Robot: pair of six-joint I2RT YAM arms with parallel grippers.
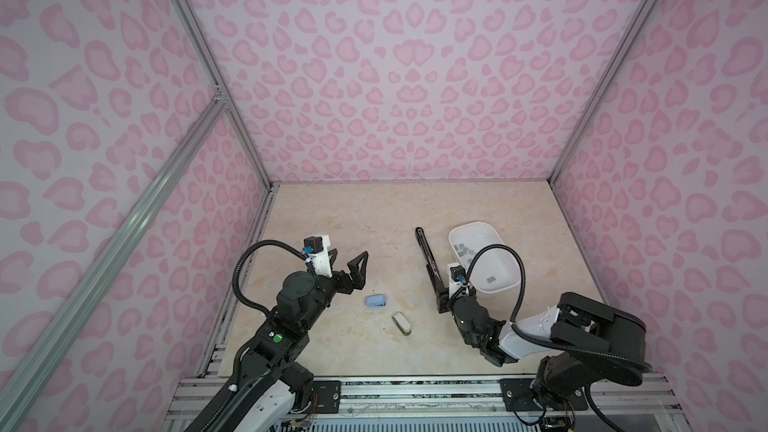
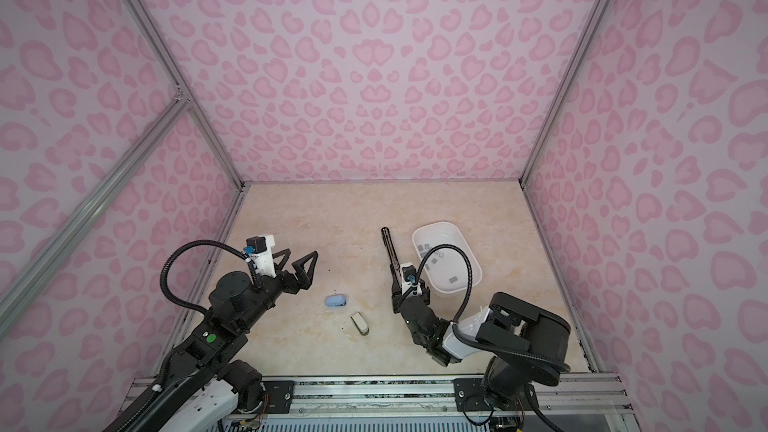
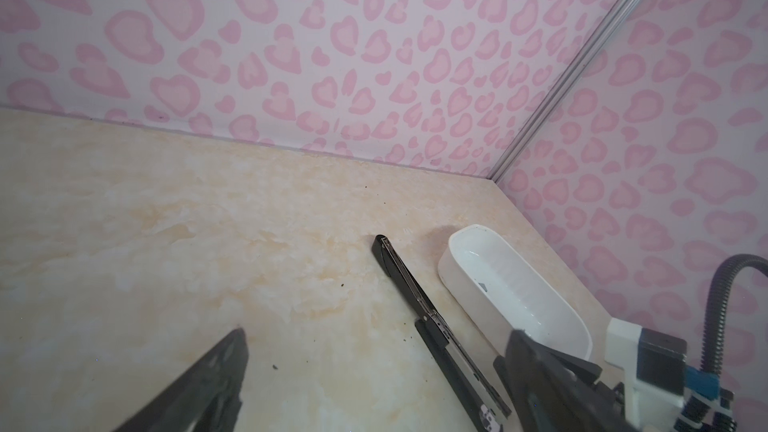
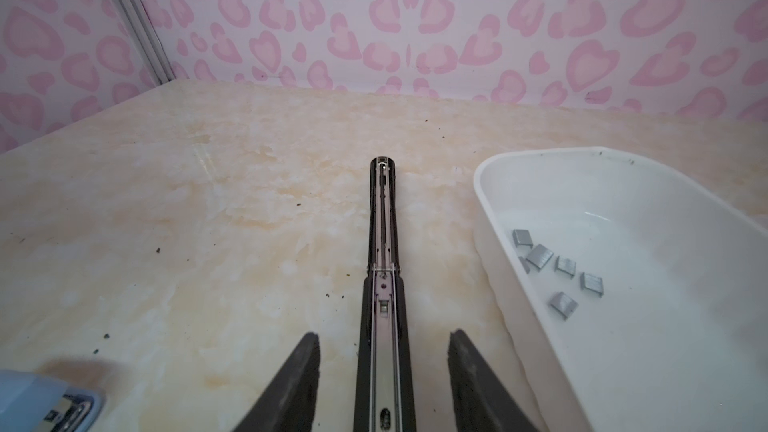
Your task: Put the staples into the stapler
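A long black stapler (image 1: 428,261) (image 2: 392,253) lies opened out flat on the table, its silver channel (image 4: 384,326) facing up. My right gripper (image 4: 384,333) (image 1: 441,286) straddles the near half, open, with a gap on each side of the stapler. The staples (image 4: 565,265) (image 1: 465,250) (image 2: 432,257) are small grey strips lying in a white tray (image 1: 473,225) (image 2: 436,224) (image 4: 486,184) just right of the stapler. One staple (image 3: 483,286) shows in the left wrist view. My left gripper (image 1: 347,261) (image 2: 296,261) (image 3: 378,332) hangs wide open and empty, left of the stapler (image 3: 415,284).
A small blue stapler (image 1: 376,301) (image 2: 336,300) (image 4: 45,401) and a small cream stapler (image 1: 402,322) (image 2: 360,322) lie between the two arms near the front. Pink patterned walls close in the table on three sides. Dark specks dot the tabletop.
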